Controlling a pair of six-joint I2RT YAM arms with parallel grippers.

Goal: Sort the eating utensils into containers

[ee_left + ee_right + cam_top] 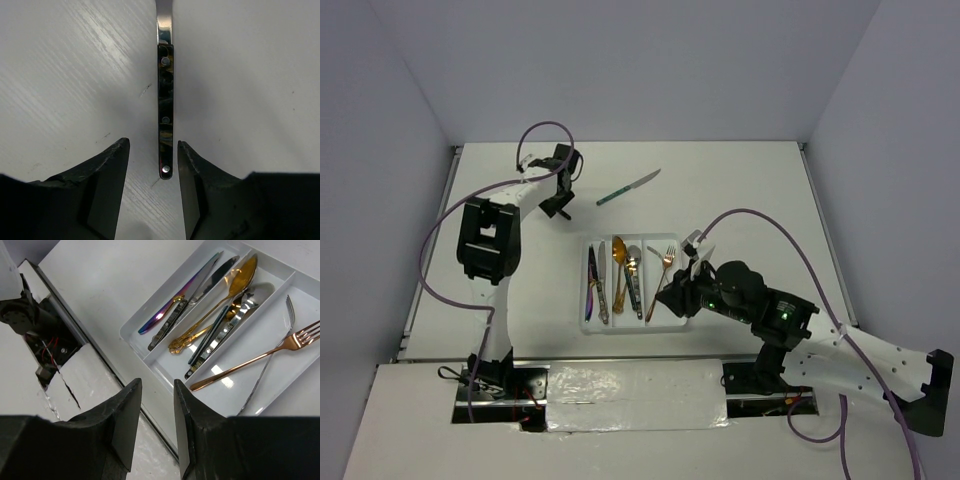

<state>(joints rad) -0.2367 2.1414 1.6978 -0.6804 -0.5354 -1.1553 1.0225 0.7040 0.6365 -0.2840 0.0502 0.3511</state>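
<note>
left arm point(488, 245): extends to upper left of top view, wrist bent down | left gripper point(152, 150): jaws parted, fingers pointing down | right arm point(775, 312): stretches from lower right toward centre | right gripper point(157, 390): narrow gap between jaws

Bright, even light; soft shadows; glints on the utensils point(242, 274)

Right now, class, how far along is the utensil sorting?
Done: most utensils lie sorted in the tray. In hand: the left gripper, open, is still short of the handle of the one knife on the table. Left: gripping it and laying it with the other knives. The right gripper hovers empty.
</note>
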